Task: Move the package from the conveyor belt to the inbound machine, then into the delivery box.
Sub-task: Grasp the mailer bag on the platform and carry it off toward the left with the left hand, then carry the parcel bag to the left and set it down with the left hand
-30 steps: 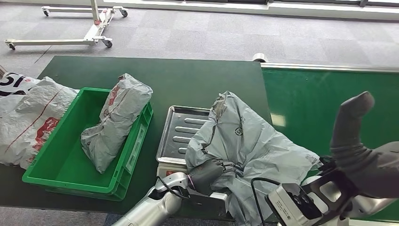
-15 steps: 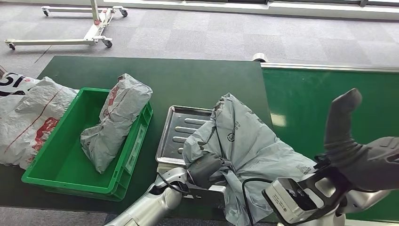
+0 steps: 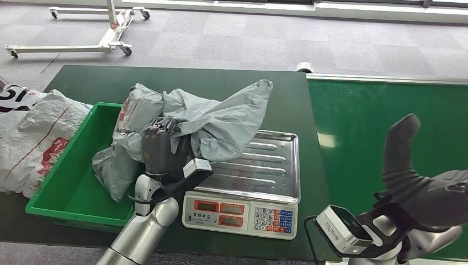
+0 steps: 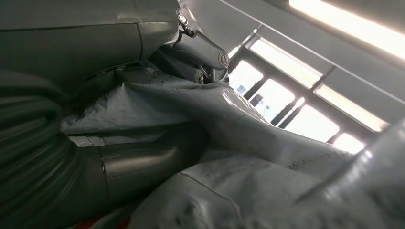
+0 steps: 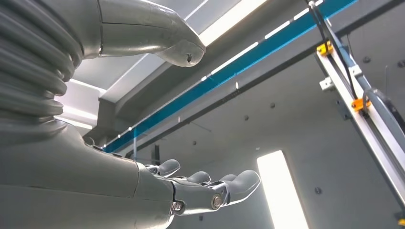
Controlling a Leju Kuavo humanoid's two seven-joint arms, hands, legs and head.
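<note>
Left hand (image 3: 160, 150) grips the grey package (image 3: 221, 118), fingers (image 3: 156, 128) curled into the plastic at its left end; in the left wrist view the thumb and fingers (image 4: 198, 47) press into the crumpled film of the package (image 4: 200, 143) on both sides. Package is lifted and stretched, one end over the far left part of the scale tray (image 3: 265, 168), the gripped end above the right rim of the green bin (image 3: 66, 193), touching or just over the second grey package (image 3: 124, 149) lying in that bin; cannot tell whether it rests on it. Right hand (image 3: 419, 176) holds nothing, raised over the green conveyor belt (image 3: 386, 116), thumb pointing up; in the right wrist view the right fingers (image 5: 215, 186) are spread loosely, apart, nothing between them and the thumb. Since a second ago: package was draped over the right side of the tray and the counter (image 3: 221, 83) edge, with the left hand low at the near edge; now it has swung left toward the bin, leaving most of the tray and the scale's red displays and keypad (image 3: 240, 212) uncovered. Right hand hardly changed, thumb a bit lower. White printed bag (image 3: 30, 138) lies on the counter, left of the bin.
</note>
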